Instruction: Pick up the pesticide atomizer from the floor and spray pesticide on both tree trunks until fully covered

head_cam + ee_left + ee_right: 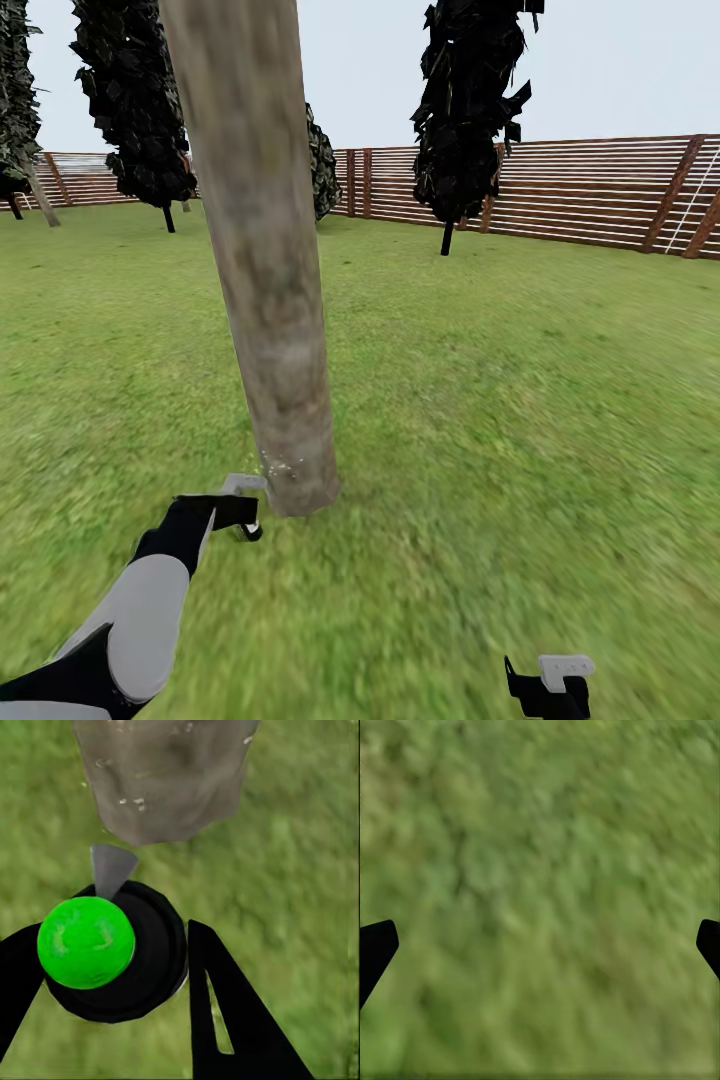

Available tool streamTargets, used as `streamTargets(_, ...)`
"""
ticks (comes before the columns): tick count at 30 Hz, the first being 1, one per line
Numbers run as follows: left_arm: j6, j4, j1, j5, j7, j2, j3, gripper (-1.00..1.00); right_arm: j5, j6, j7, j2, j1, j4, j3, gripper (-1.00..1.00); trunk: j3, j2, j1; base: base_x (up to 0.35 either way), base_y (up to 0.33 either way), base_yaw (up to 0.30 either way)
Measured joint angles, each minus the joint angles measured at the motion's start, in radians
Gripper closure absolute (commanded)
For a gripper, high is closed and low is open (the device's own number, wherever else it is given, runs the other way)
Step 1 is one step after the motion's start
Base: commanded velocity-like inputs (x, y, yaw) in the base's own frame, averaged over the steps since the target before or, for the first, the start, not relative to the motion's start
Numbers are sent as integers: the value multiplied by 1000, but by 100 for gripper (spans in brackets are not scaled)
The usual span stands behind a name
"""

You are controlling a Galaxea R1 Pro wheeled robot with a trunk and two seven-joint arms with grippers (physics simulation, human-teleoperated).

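A thick, mottled grey-tan tree trunk (265, 260) rises from the lawn just ahead and leans slightly. My left gripper (245, 515) sits low beside the trunk's base, shut on the pesticide atomizer (86, 941). The atomizer is a round black body with a bright green ball on top. Its grey nozzle (111, 868) points at the trunk (161, 772) from close by, and small pale specks dot the bark there. One black finger (225, 1012) presses each side of the black body. My right gripper (550, 685) hangs open over bare grass, and its fingertips (376, 945) stand far apart.
Green lawn (500, 400) stretches all around. Dark thin-stemmed cypress-like trees (465, 110) (135, 100) stand further back. A brown horizontal-slat fence (600, 190) closes off the far side. Another pale trunk (40, 195) shows at the far left.
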Motion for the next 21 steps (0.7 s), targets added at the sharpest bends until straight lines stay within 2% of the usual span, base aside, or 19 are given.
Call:
streamTargets(2, 3, 0, -1, -8, -2, -33, -24, 100, 0, 0, 0, 0, 0, 0, 0, -100, 0, 0, 0, 0, 0, 0)
streamTargets(4, 46, -1, -2, -11, -2, -70, -107, 100, 0, 0, 0, 0, 0, 0, 0, -100, 0, 0, 0, 0, 0, 0)
streamTargets(6, 77, -4, -3, -12, -2, -77, -146, 100, 0, 0, 0, 0, 0, 0, 0, -100, 0, 0, 0, 0, 0, 0)
streamTargets(8, 100, -44, -10, -10, -4, -70, -165, 100, 0, 0, 0, 0, 0, 0, 0, -100, 0, 0, 0, 0, 0, 0)
streamTargets(9, 103, -63, -10, -9, -5, -64, -166, 100, 0, 0, 0, 0, 0, 0, 0, -100, 0, 0, 0, 0, 0, 0)
streamTargets(13, 121, -120, -11, -12, -9, 26, -164, 100, 0, 0, 0, 0, 0, 0, 0, -100, 0, 0, 0, -12, 0, 0)
streamTargets(14, 124, -122, -9, -7, -10, 35, -165, 100, 0, 0, 0, 0, 0, 0, 0, -100, 0, 0, 0, -146, 0, 0)
streamTargets(17, 127, -125, -8, -3, -10, 30, -169, 100, 0, 0, 0, 0, 0, 0, 0, -100, 0, 0, 1, -231, 0, 0)
streamTargets(19, 130, -125, -20, 6, -9, -18, -174, 100, 0, 0, 0, 0, 0, 0, 0, -100, 0, 0, 0, -58, 0, 0)
streamTargets(21, 128, -126, -34, -3, -8, -26, -172, 100, 0, 0, 0, 0, 0, 0, 0, -100, 0, 0, 0, -22, 0, 0)
